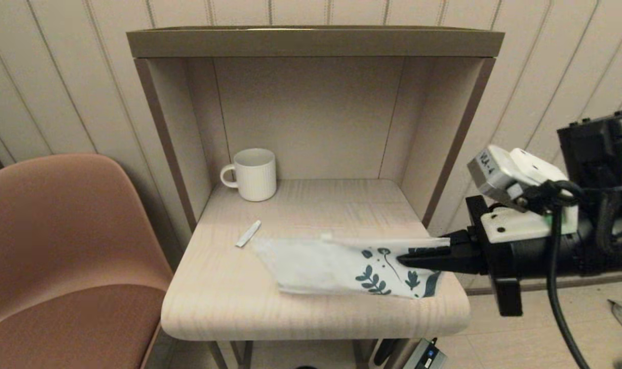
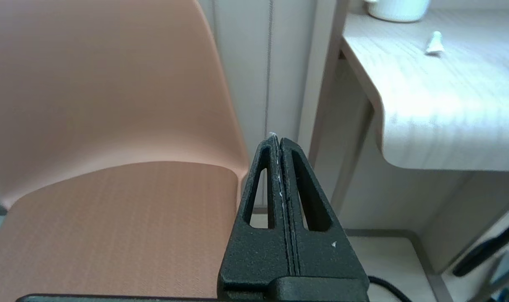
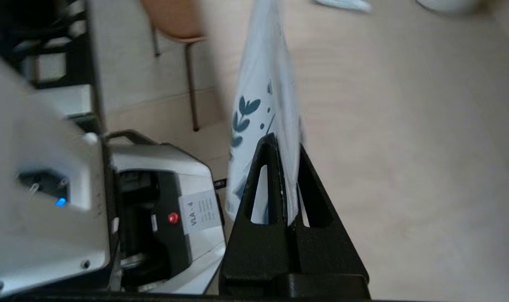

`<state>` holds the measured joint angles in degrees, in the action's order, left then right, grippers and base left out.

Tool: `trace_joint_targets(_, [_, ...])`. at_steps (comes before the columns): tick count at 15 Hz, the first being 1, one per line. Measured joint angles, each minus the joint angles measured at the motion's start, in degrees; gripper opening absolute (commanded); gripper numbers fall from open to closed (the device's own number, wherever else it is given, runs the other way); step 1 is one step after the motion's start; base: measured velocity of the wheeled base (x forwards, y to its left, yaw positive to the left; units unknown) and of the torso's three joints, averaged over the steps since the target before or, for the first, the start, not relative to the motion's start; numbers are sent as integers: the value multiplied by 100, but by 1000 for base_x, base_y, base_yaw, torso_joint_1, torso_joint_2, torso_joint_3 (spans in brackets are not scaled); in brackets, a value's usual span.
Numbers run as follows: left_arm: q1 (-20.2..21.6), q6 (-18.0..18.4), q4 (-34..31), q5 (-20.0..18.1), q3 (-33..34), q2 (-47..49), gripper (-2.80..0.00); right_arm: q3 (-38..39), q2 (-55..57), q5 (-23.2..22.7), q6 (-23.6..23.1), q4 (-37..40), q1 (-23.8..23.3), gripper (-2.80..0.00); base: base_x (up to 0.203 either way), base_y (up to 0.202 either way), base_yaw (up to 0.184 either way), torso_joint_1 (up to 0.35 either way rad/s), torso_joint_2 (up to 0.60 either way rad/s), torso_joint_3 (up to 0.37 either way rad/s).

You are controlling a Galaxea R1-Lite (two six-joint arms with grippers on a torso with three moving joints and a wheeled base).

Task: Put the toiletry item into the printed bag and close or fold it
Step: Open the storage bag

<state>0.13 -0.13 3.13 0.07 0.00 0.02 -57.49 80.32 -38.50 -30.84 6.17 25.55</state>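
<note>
The printed bag (image 1: pixel 336 266), white with teal leaf prints at its right end, is lifted on edge over the front of the small table (image 1: pixel 228 302). My right gripper (image 1: pixel 404 259) is shut on its printed end, the cloth pinched between the jaws (image 3: pixel 285 144). In the right wrist view the bag (image 3: pixel 262 84) extends out from between the fingers. The toiletry item (image 1: pixel 248 233), a slim white stick, lies flat on the table left of the bag; it also shows far off in the left wrist view (image 2: pixel 434 43). My left gripper (image 2: pixel 278 140) is shut and empty, low beside the chair, left of the table.
A white ribbed mug (image 1: pixel 252 174) stands at the back left inside the shelf alcove. A pink chair (image 1: pixel 59 241) stands close on the table's left. Shelf side walls (image 1: pixel 446 138) enclose the rear. Equipment boxes (image 3: pixel 166 209) sit on the floor under the table's right.
</note>
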Motion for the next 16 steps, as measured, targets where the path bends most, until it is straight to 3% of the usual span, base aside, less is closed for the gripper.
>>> trace_joint_targets(4, [3,13,-5,-7,0,0,-280,-41,-61,-3,-371,87,252,-280,0,0,0,0,0,0])
trace_joint_targets(8, [7,579,-128,-265,-33,65,-280,-208,162,-2,-505,99,262,-280,0,0,0,0,0,0])
trace_joint_targets(9, [7,533,-143,-399,-215,152,-280,-254,220,-2,-507,96,264,-280,0,0,0,0,0,0])
trace_joint_targets(12, [-23,-120,-151,-905,-1479,743,-280,-362,349,-4,-496,66,264,-280,0,0,0,0,0,0])
trace_joint_targets(16, [-358,-896,-105,-1870,-3361,2654,-280,-603,396,-41,-476,113,285,-280,0,0,0,0,0,0])
